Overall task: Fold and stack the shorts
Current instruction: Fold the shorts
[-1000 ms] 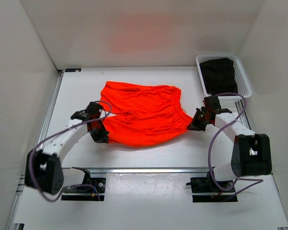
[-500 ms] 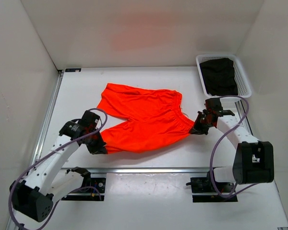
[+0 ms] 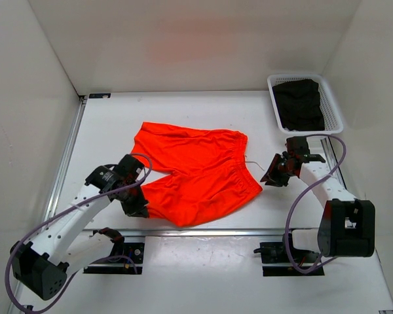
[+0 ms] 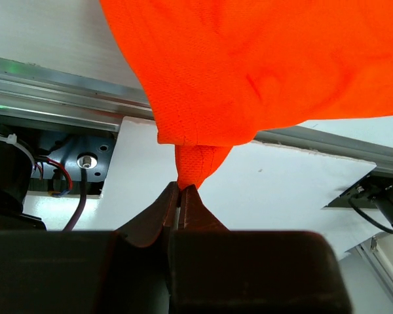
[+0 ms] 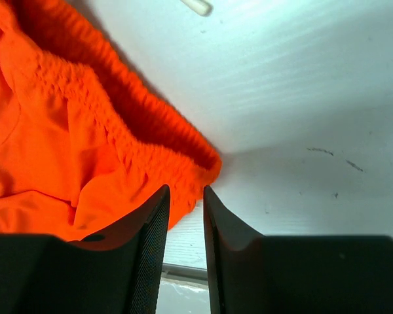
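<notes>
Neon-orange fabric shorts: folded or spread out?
Spread out: the shorts lie unfolded, legs apart, on the white table; the left gripper pinches one hem corner.

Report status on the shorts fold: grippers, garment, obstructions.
Left gripper shut on the shorts, near leg corner. Right gripper open, fingers clear of the fabric. Nothing blocking; basket with dark garment sits far right.
</notes>
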Tool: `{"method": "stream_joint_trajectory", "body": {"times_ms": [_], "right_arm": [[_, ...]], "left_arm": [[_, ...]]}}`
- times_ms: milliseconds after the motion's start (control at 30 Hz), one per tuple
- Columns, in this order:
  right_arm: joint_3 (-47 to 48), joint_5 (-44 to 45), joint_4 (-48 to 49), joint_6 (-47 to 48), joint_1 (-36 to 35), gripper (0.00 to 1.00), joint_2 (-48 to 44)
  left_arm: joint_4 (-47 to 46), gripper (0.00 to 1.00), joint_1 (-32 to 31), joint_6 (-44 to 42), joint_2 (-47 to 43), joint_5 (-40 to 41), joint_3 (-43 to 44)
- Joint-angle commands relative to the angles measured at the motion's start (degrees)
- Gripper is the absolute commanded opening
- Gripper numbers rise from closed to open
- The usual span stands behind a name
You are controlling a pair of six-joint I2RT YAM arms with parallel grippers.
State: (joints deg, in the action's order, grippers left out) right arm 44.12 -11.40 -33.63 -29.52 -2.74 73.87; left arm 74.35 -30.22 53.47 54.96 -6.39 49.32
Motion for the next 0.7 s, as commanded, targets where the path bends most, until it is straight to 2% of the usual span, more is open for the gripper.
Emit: {"method": "stream_joint_trajectory", "body": {"times_ms": [0,133,167,200,267,500,567,600,633,667], "right_arm": [[-1.2,-2.6,3.1,0.8,0.1,0.3,1.3],[-2.6,-1.1,2.5,0.8,0.1,0.33,1.9],[-3.2,-1.1,2.5,0.8,0.1,0.38,0.5],[-4.7,-1.1,2.5,0.8,0.1,0.49,-0.1],[-6.5,-3.1,2.5,0.8,0.1,0.54,-2.1],[-13.4,-9.5,11.1,-3.3,0.1,0.54,-4.6],[-13.4,-10.3,16.5,-3.8,0.1,0.48,-2.9],[-13.4,-10.3,17.4,-4.3,0.1,0.41,-1.5],[-12.7,-8.3,16.5,-4.3,0.1,0.12,-1.0],[-11.6,-6.3,14.8,-4.3,0.1,0.0,-1.0]], "left_arm": [[0.3,0.1,-0.3,-0.5,0.6,2.1,3.6],[0.3,0.1,-0.3,-0.5,1.1,2.7,4.8],[0.3,0.1,-0.3,-0.5,1.1,2.7,4.8],[0.3,0.1,-0.3,-0.5,1.1,2.7,4.8],[0.3,0.1,-0.3,-0.5,0.6,2.7,4.8],[0.3,0.1,-0.3,-0.5,0.6,2.7,4.3],[0.3,0.1,-0.3,-0.5,0.1,2.7,4.3],[0.3,0.1,-0.3,-0.5,0.1,2.7,4.3],[0.3,0.1,-0.3,-0.5,0.1,2.7,4.3],[0.9,0.1,-0.3,-0.5,0.1,2.7,4.3]]}}
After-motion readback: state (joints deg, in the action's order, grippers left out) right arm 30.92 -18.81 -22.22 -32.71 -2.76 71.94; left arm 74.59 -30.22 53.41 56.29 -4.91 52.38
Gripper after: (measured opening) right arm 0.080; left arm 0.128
